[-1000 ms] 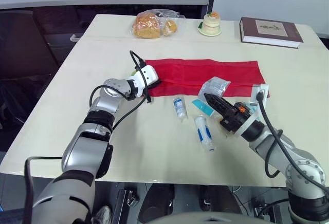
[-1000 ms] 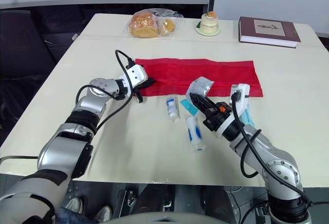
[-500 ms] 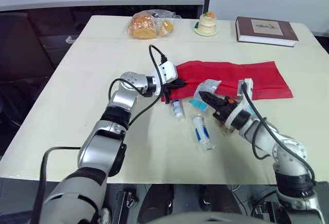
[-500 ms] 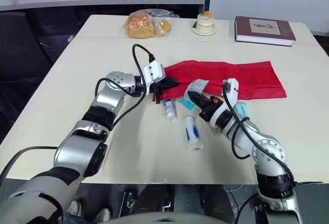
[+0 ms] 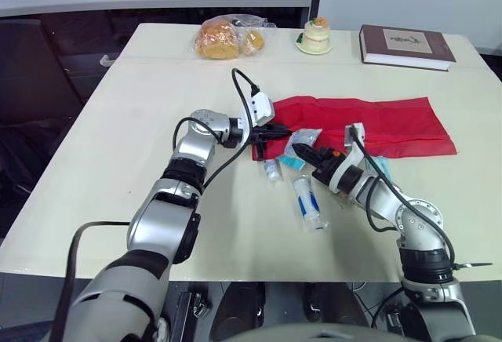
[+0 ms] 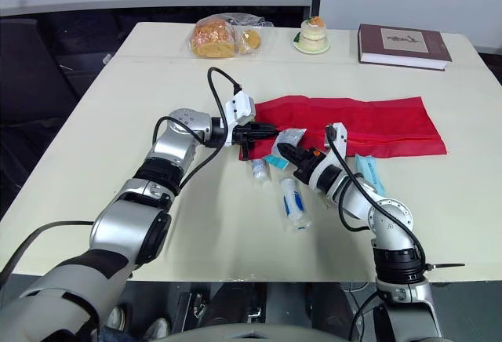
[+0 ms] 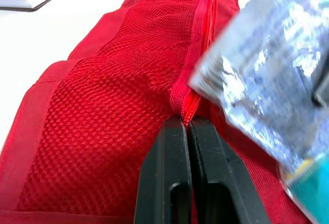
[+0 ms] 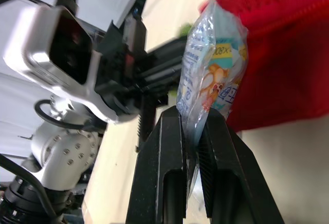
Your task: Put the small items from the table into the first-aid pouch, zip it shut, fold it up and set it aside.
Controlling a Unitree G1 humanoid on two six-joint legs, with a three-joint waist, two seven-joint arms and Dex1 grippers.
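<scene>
The red mesh first-aid pouch (image 5: pixel 369 118) lies flat across the table's middle. My left gripper (image 5: pixel 276 131) is shut on the pouch's left end, right at the zipper (image 7: pixel 191 112). My right gripper (image 5: pixel 302 152) is shut on a clear plastic packet (image 5: pixel 304 140) with a printed insert, held up against that same end of the pouch (image 8: pixel 277 54), close to the left fingers. On the table in front lie a small vial (image 5: pixel 272 169), a white tube (image 5: pixel 309 199) and a light-blue packet (image 6: pixel 369 173).
Along the far edge sit a bagged bread roll (image 5: pixel 227 38), a small cake on a plate (image 5: pixel 317 34) and a brown book (image 5: pixel 406 46). Bare tabletop stretches to the left and along the front edge.
My left gripper has dragged the pouch's left end to the right. My right gripper has carried the packet leftwards and down, up to that end of the pouch.
</scene>
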